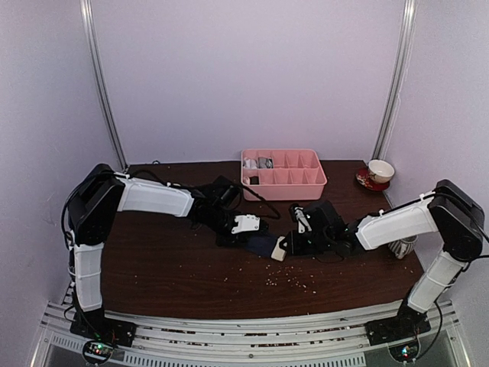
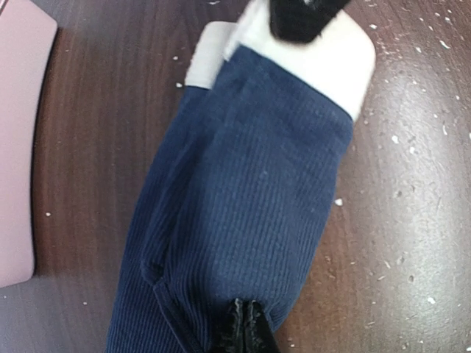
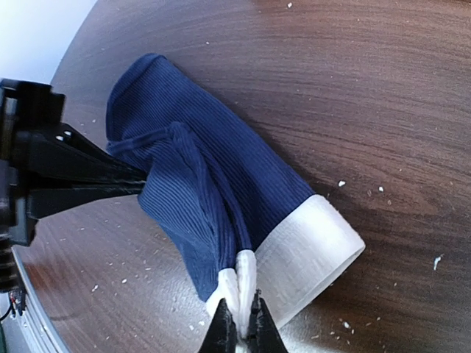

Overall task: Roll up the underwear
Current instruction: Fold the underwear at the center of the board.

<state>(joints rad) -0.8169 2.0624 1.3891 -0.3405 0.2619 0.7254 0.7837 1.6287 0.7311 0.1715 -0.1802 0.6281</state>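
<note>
The navy underwear (image 2: 243, 206) lies on the dark wooden table (image 1: 168, 260), folded lengthwise into a long narrow strip and stretched between the two arms near the middle of the table. Its cream-white waistband (image 3: 309, 250) forms one end and the navy leg hem the other.

The left gripper (image 2: 246, 331) is closed tight on the hem end, its black fingertips pressed together with a fold of ribbed navy cloth pinched between them. The right gripper (image 3: 240, 323) is closed on the opposite end, with a doubled edge of the waistband clamped between its narrow tips. The two grippers face each other along the length of the garment, and most of the cloth between them rests flat on the table.

The pink tray (image 1: 284, 186) sits just behind the underwear, toward the back wall. A few small things lie in its left compartments, too small to make out. A cup (image 1: 380, 169) on a saucer (image 1: 365, 182) stands at the far right corner, well apart from the garment. Pale crumbs (image 1: 294, 281) are scattered over the table in front of the grippers.
</note>
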